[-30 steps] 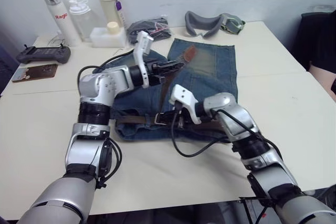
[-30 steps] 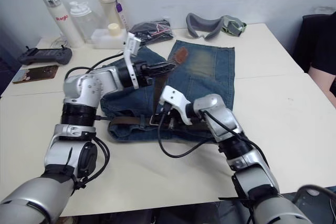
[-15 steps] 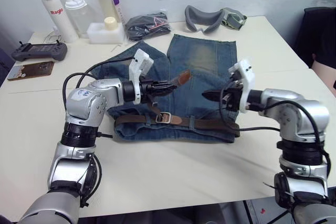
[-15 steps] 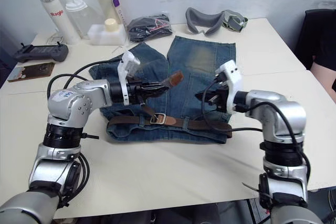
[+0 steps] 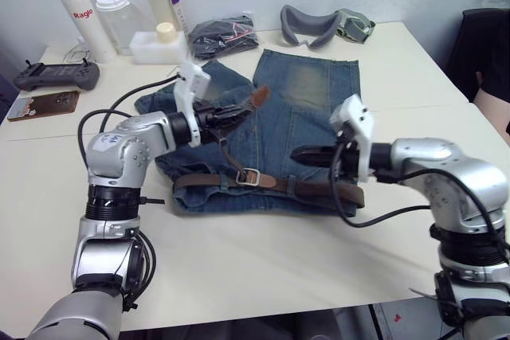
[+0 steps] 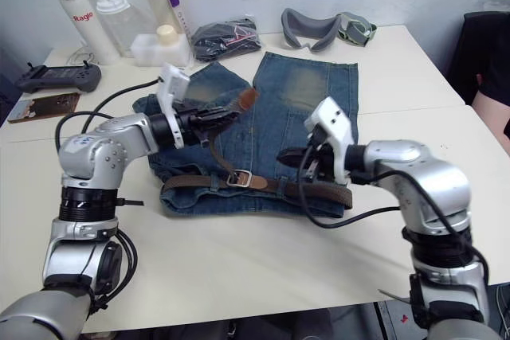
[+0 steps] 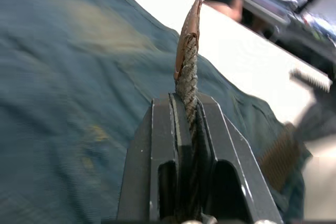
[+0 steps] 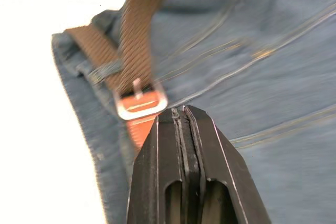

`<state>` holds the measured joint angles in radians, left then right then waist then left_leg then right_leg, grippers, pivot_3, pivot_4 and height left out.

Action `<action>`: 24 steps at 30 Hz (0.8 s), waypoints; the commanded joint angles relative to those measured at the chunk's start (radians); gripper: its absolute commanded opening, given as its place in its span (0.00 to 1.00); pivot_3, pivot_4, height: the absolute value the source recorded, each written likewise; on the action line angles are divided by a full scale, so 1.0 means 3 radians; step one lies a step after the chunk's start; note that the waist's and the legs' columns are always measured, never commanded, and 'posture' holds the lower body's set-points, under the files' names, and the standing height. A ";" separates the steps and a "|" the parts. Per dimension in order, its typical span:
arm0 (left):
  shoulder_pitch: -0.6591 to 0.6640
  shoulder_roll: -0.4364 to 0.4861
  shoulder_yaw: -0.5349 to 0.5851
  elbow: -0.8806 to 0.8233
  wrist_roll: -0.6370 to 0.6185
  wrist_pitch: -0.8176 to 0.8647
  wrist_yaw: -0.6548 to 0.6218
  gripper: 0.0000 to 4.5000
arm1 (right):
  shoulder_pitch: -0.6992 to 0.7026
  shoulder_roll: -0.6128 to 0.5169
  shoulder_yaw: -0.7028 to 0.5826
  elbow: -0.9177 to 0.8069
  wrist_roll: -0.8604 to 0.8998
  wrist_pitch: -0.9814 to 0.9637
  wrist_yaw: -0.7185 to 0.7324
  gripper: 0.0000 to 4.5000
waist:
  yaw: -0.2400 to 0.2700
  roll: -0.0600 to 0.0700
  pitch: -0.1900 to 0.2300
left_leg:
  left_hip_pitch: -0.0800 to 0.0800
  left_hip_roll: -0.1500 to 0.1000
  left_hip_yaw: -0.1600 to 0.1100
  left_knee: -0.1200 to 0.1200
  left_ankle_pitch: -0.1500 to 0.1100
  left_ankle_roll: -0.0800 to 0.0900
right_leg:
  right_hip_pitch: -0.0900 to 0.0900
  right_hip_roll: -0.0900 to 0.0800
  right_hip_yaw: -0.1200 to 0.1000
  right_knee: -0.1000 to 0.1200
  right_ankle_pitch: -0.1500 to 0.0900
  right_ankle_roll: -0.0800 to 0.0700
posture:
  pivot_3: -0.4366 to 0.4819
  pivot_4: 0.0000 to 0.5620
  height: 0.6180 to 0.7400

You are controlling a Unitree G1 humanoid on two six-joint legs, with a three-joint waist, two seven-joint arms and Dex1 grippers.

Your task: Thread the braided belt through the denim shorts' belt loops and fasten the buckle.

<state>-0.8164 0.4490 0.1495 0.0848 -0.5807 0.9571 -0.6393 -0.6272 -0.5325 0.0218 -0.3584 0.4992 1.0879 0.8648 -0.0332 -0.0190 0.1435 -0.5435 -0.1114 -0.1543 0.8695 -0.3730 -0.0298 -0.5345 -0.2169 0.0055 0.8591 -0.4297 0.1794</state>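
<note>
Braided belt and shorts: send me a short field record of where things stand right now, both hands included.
belt: dark brown braided belt lies along the waistband of the faded blue denim shorts, on the white table
buckle: silver metal buckle, strap passed through it
belt tip: tan leather tip, lifted off the shorts
left hand: shut on the belt behind the tip
right hand: shut, holding nothing, above the shorts near the buckle

belt (image 5: 319, 189) across shorts (image 5: 307, 109) on table (image 5: 239, 260)
</note>
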 commanded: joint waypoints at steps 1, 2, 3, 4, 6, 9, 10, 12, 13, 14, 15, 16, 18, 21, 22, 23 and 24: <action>0.0298 0.0130 0.0162 -0.0227 -0.0135 0.0254 0.0054 0.00 | -0.0133 0.0187 0.0109 0.0169 0.0045 -0.0120 -0.0114 0.01 | -0.0012 0.0001 0.0000 | 0.0003 -0.0001 0.0001 -0.0002 0.0000 -0.0001 | 0.0000 0.0000 0.0000 0.0001 0.0000 0.0000 | 0.48 0.27 0.19; 0.0364 0.0142 0.0155 -0.0277 -0.0136 0.0283 0.0076 0.00 | -0.0154 0.0228 0.0127 0.0218 0.0061 -0.0119 -0.0121 0.01 | -0.0002 0.0003 0.0001 | 0.0005 -0.0002 0.0002 -0.0003 0.0000 -0.0001 | 0.0000 0.0001 0.0001 0.0002 0.0000 0.0000 | 0.48 0.27 0.19; 0.0497 0.0155 0.0154 -0.0365 -0.0149 0.0333 0.0102 0.00 | -0.0210 0.0335 0.0157 0.0355 0.0056 -0.0138 -0.0167 0.01 | 0.0006 0.0002 0.0002 | 0.0004 -0.0004 -0.0001 -0.0002 0.0001 -0.0001 | -0.0001 0.0000 0.0001 0.0004 0.0000 0.0000 | 0.48 0.27 0.19; 0.0661 0.0150 0.0170 -0.0452 -0.0152 0.0359 0.0144 0.00 | -0.0278 0.0421 0.0252 0.0520 0.0017 -0.0204 -0.0162 0.01 | 0.0010 0.0002 0.0002 | 0.0004 -0.0004 -0.0003 -0.0001 0.0001 -0.0002 | -0.0001 0.0001 0.0001 0.0004 0.0000 0.0000 | 0.48 0.27 0.19; 0.0905 0.0164 0.0147 -0.0593 -0.0108 0.0375 0.0212 0.00 | -0.0401 0.0677 0.0257 0.0829 0.0061 -0.0230 -0.0208 0.01 | -0.0004 0.0002 0.0002 | 0.0004 -0.0006 -0.0002 0.0001 0.0002 -0.0002 | -0.0001 0.0002 0.0000 0.0007 0.0000 0.0000 | 0.48 0.27 0.19; 0.1070 0.0144 0.0147 -0.0688 -0.0076 0.0320 0.0286 0.00 | -0.0486 0.0792 0.0364 0.1074 0.0028 -0.0290 -0.0138 0.01 | 0.0017 0.0002 0.0002 | 0.0003 -0.0004 -0.0005 0.0002 0.0004 -0.0006 | -0.0004 0.0002 0.0000 0.0013 0.0000 -0.0001 | 0.48 0.27 0.19; 0.1107 0.0137 0.0144 -0.0713 -0.0071 0.0303 0.0305 0.00 | -0.0503 0.0802 0.0418 0.1139 0.0005 -0.0318 -0.0106 0.01 | 0.0029 0.0002 0.0002 | 0.0002 -0.0005 -0.0008 0.0002 0.0004 -0.0007 | -0.0004 0.0003 0.0000 0.0013 0.0000 -0.0001 | 0.48 0.27 0.19; 0.1145 0.0109 0.0168 -0.0749 -0.0082 0.0293 0.0364 0.00 | -0.0528 0.0814 0.0490 0.1250 0.0002 -0.0333 -0.0053 0.01 | 0.0023 0.0002 0.0002 | 0.0001 -0.0016 -0.0008 0.0002 0.0007 -0.0003 | -0.0004 0.0003 0.0000 0.0015 0.0000 -0.0001 | 0.48 0.27 0.19; 0.1154 0.0101 0.0178 -0.0762 -0.0092 0.0292 0.0383 0.00 | -0.0536 0.0803 0.0538 0.1296 -0.0015 -0.0351 -0.0023 0.01 | 0.0019 0.0002 0.0002 | 0.0001 -0.0020 -0.0006 0.0003 0.0008 -0.0001 | -0.0003 0.0002 0.0000 0.0014 0.0001 0.0001 | 0.48 0.27 0.19; 0.1164 0.0098 0.0185 -0.0776 -0.0098 0.0290 0.0400 0.00 | -0.0540 0.0791 0.0574 0.1334 -0.0025 -0.0361 0.0007 0.01 | 0.0018 0.0002 0.0002 | 0.0002 -0.0024 -0.0004 0.0003 0.0010 0.0002 | -0.0004 0.0000 0.0000 0.0014 0.0002 0.0003 | 0.48 0.27 0.19; 0.1170 0.0100 0.0190 -0.0784 -0.0100 0.0285 0.0412 0.00 | -0.0545 0.0779 0.0600 0.1369 -0.0038 -0.0379 0.0029 0.01 | 0.0018 0.0002 0.0002 | 0.0002 -0.0026 -0.0003 0.0003 0.0010 0.0003 | -0.0004 -0.0001 0.0000 0.0014 0.0003 0.0004 | 0.48 0.27 0.19; 0.1173 0.0104 0.0196 -0.0785 -0.0103 0.0281 0.0422 0.00 | -0.0553 0.0768 0.0617 0.1402 -0.0047 -0.0388 0.0050 0.01 | 0.0017 0.0002 0.0002 | 0.0001 -0.0026 -0.0004 0.0003 0.0010 0.0004 | -0.0004 -0.0001 0.0000 0.0014 0.0003 0.0004 | 0.48 0.27 0.19; 0.1189 0.0121 0.0205 -0.0797 -0.0107 0.0276 0.0431 0.00 | -0.0562 0.0740 0.0636 0.1422 -0.0039 -0.0363 0.0097 0.01 | 0.0011 0.0002 0.0002 | 0.0002 -0.0025 -0.0004 0.0001 0.0010 0.0003 | -0.0004 -0.0001 0.0000 0.0015 0.0003 0.0004 | 0.48 0.27 0.19; 0.1209 0.0140 0.0202 -0.0808 -0.0103 0.0262 0.0433 0.00 | -0.0571 0.0661 0.0695 0.1437 -0.0032 -0.0306 0.0185 0.01 | 0.0010 0.0002 0.0002 | 0.0002 -0.0023 -0.0004 0.0000 0.0010 0.0003 | -0.0005 -0.0001 0.0001 0.0014 0.0003 0.0004 | 0.48 0.27 0.19; 0.1214 0.0144 0.0200 -0.0810 -0.0102 0.0256 0.0431 0.00 | -0.0573 0.0643 0.0721 0.1453 -0.0045 -0.0306 0.0202 0.01 | 0.0009 0.0002 0.0002 | 0.0002 -0.0023 -0.0004 0.0000 0.0010 0.0003 | -0.0005 -0.0001 0.0000 0.0014 0.0003 0.0004 | 0.48 0.27 0.19; 0.1216 0.0144 0.0198 -0.0807 -0.0102 0.0250 0.0431 0.00 | -0.0578 0.0638 0.0753 0.1489 -0.0069 -0.0317 0.0215 0.01 | 0.0009 0.0002 0.0002 | 0.0002 -0.0023 -0.0004 0.0001 0.0010 0.0003 | -0.0005 -0.0001 0.0000 0.0014 0.0003 0.0004 | 0.48 0.27 0.19; 0.1214 0.0142 0.0194 -0.0801 -0.0100 0.0244 0.0432 0.00 | -0.0589 0.0645 0.0790 0.1538 -0.0094 -0.0334 0.0228 0.01 | 0.0009 0.0002 0.0002 | 0.0002 -0.0023 -0.0004 0.0001 0.0010 0.0003 | -0.0005 -0.0001 0.0001 0.0014 0.0003 0.0004 | 0.48 0.27 0.19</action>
<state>-0.4583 0.4828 0.1944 -0.1277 -0.6033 1.0424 -0.5089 -0.7827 -0.3416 0.2369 0.0944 0.4734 0.9889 0.9177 -0.0306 -0.0183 0.1442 -0.5430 -0.1184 -0.1553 0.8697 -0.3699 -0.0288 -0.5359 -0.2173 0.0056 0.8633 -0.4289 0.1806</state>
